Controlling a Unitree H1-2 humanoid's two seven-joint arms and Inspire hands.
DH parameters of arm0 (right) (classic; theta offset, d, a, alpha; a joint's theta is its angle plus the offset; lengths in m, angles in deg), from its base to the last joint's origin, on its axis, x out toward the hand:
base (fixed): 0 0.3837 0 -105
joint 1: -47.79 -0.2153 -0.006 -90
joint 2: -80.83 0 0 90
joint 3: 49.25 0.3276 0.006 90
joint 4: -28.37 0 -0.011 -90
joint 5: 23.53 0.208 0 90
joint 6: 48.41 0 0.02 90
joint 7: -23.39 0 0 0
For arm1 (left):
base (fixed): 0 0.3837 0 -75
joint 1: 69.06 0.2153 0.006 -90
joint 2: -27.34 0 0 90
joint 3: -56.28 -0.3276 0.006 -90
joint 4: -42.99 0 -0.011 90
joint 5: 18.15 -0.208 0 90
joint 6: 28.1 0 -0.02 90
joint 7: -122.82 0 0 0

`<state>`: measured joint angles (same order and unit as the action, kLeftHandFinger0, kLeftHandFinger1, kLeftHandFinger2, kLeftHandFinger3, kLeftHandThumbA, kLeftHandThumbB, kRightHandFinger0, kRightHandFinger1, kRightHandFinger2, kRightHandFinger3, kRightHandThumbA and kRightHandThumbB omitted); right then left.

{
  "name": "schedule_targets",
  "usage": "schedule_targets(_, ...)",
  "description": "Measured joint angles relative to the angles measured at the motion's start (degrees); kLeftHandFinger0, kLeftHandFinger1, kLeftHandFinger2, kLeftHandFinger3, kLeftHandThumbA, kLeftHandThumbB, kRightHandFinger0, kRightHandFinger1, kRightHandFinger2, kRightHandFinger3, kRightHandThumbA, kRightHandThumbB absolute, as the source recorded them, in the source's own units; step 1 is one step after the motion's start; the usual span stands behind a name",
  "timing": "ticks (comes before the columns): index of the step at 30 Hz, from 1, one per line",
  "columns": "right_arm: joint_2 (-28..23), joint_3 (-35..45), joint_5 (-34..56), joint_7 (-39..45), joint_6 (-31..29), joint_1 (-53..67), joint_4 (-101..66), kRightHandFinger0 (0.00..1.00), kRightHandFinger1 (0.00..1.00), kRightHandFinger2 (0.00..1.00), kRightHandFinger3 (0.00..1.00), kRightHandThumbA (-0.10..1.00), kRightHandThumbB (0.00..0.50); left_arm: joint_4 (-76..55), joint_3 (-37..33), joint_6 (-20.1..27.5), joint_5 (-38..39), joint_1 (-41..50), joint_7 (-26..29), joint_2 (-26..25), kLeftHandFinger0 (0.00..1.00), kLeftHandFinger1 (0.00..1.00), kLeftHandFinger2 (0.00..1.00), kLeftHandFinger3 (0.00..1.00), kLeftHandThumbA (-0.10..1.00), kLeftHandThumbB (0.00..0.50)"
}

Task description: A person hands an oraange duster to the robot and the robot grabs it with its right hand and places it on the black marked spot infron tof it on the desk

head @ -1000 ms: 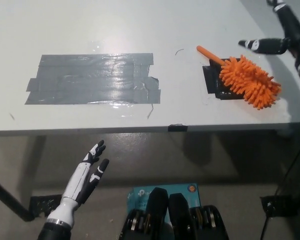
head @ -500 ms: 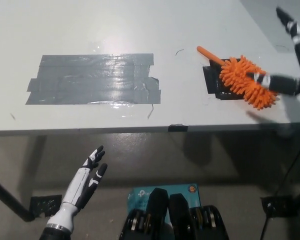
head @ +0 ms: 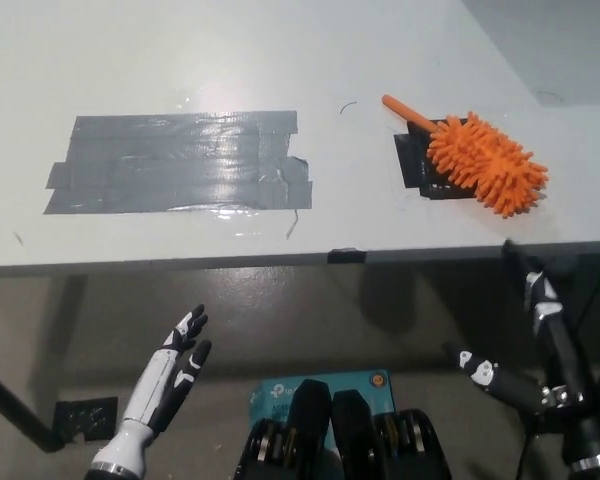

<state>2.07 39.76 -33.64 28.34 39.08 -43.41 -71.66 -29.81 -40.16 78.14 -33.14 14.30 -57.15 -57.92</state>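
Note:
The orange duster (head: 480, 160) lies on the white desk (head: 280, 60), its fluffy head partly over the black marked spot (head: 417, 165) and its thin handle pointing up-left. Nothing holds it. My black right hand (head: 540, 355) hangs below the desk's front edge at the lower right, open with fingers spread, well apart from the duster. My white left hand (head: 175, 360) rests below the desk at the lower left, open and empty.
A large patch of grey tape strips (head: 180, 160) covers the desk's left-middle. A small black tab (head: 342, 255) sits on the desk's front edge. The floor below shows a black foot plate (head: 80, 415) of a desk leg.
My right hand has left the duster and dropped from desk level to below the front edge. The duster stays on the spot. The camera has shifted slightly.

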Motion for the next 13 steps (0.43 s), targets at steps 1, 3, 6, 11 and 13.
schedule_targets(1, 0.0, 0.0, 0.0, 0.0, -0.1, 0.0, 0.3, 1.0, 1.0, 1.0, 1.0, 0.73, 0.199, 0.0, 0.0, 0.0, 0.0, 0.0, 0.0, 0.0, 1.0, 1.0, 1.0, 1.0, 1.0, 0.184)
schedule_targets(3, -0.2, -0.6, -1.0, -0.8, -1.7, -0.3, 5.3, 1.0, 1.0, 1.0, 1.0, 0.72, 0.198, 0.1, 0.0, 0.4, 0.1, 0.1, 0.0, 0.0, 1.0, 1.0, 1.0, 1.0, 1.0, 0.182)
schedule_targets(6, -1.4, -2.3, -3.6, -1.1, -3.2, -0.2, 8.2, 1.0, 1.0, 1.0, 1.0, 0.71, 0.202, 0.2, 0.0, 0.5, 0.1, 0.5, 0.0, 0.0, 1.0, 1.0, 1.0, 1.0, 1.0, 0.178)
schedule_targets(11, -3.8, -5.0, -6.5, -1.0, -3.6, -0.3, 8.7, 1.0, 1.0, 1.0, 1.0, 0.69, 0.196, 0.2, 0.1, 0.5, 0.3, 0.6, 0.0, 0.1, 1.0, 1.0, 1.0, 1.0, 1.0, 0.158)
schedule_targets(13, -5.0, -6.0, -7.6, -0.8, -3.6, -0.5, 9.1, 1.0, 1.0, 1.0, 1.0, 0.68, 0.199, 0.2, 0.1, 0.5, 0.5, 0.6, 0.0, 0.1, 1.0, 1.0, 1.0, 1.0, 1.0, 0.157)
